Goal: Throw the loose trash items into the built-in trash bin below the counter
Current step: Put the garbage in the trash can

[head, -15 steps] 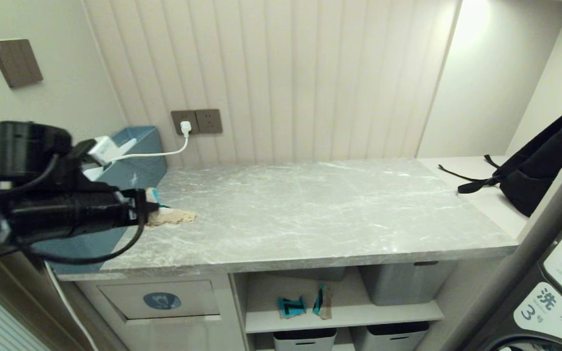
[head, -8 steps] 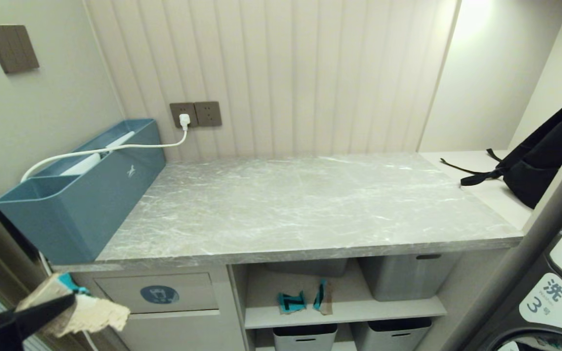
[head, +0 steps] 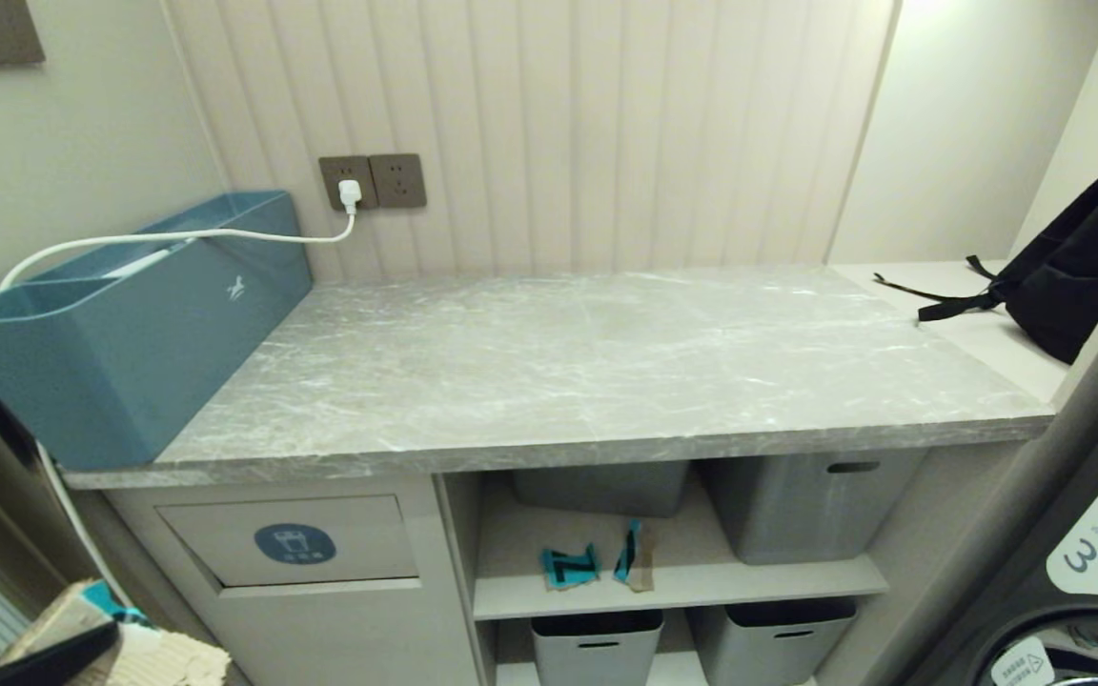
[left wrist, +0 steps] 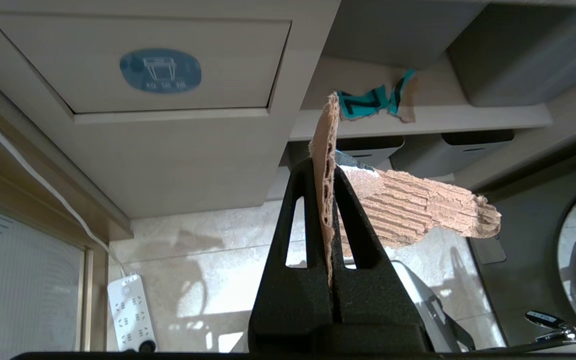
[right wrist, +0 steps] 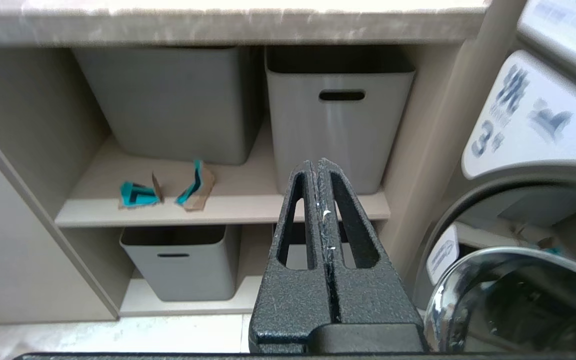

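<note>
Nearest you, low at the far left, your left gripper is clamped on a brown cardboard scrap with a teal marking: the scrap stands edge-up between the two fingers and its torn corrugated part juts out to one side. It hangs below counter height, in front of and lower than the built-in trash bin, whose flap with the round blue sticker sits flush in the beige cabinet front. Your right gripper is pressed shut with nothing between its fingers, facing the open shelves. On the upper shelf, right of the bin, two teal-and-black scraps lie side by side in front of the grey tubs. Above, the counter carries a blue box at its left end. Farther right lies a black backpack.
</note>
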You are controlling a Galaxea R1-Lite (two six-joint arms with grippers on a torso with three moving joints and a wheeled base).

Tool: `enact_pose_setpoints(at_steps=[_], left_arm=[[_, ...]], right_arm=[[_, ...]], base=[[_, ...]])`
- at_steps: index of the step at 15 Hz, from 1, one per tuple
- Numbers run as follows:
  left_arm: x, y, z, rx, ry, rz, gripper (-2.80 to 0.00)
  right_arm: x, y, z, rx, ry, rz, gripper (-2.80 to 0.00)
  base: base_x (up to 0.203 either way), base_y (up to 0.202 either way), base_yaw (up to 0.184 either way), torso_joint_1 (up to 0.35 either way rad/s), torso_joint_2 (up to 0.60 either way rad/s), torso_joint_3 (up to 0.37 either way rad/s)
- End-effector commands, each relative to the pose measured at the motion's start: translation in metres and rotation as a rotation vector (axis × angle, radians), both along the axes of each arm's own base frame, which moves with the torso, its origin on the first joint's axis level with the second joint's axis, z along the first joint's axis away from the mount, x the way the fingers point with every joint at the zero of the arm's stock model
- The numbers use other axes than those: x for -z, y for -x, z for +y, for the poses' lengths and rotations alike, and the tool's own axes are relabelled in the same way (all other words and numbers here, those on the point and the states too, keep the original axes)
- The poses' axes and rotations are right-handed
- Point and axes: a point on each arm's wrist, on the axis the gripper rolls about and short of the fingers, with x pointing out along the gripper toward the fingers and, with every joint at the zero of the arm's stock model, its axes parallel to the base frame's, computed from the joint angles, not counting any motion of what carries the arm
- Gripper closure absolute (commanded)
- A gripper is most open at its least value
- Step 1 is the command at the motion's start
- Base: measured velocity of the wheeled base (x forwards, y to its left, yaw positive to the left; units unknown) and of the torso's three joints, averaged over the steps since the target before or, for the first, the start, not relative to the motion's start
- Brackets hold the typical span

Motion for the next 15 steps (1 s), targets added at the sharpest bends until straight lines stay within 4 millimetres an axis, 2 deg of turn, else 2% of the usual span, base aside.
enact_pose_setpoints(at_steps=[1,4,9,15], left_arm=[[0.0,-0.016,-0.002,0.001,-0.007,0.062,0.0],[0.004,-0.042,-0.005,-0.01,-0.005,0.135,0.0],[0.02,-0.101,0.002,-0.098,0.013,0.117,0.0],[0.055,-0.124,0.01,-0.122,0.034,0.194,0.0]], right_arm=[[0.0,0.0,0.0,-0.001,0.001,0.002,0.0],[0.0,0.0,0.0,-0.001,0.0,0.002,0.0],[0.0,0.0,0.0,0.0,0.0,0.002,0.0],[0.0,0.0,0.0,0.0,0.0,0.002,0.0]], base=[[0.0,0.0,0.0,-0.233,0.53,0.284],[0.0,0.0,0.0,-0.229,0.52,0.291],[0.0,0.0,0.0,-0.213,0.5,0.283],[0.0,0.0,0.0,-0.188,0.47,0.286]])
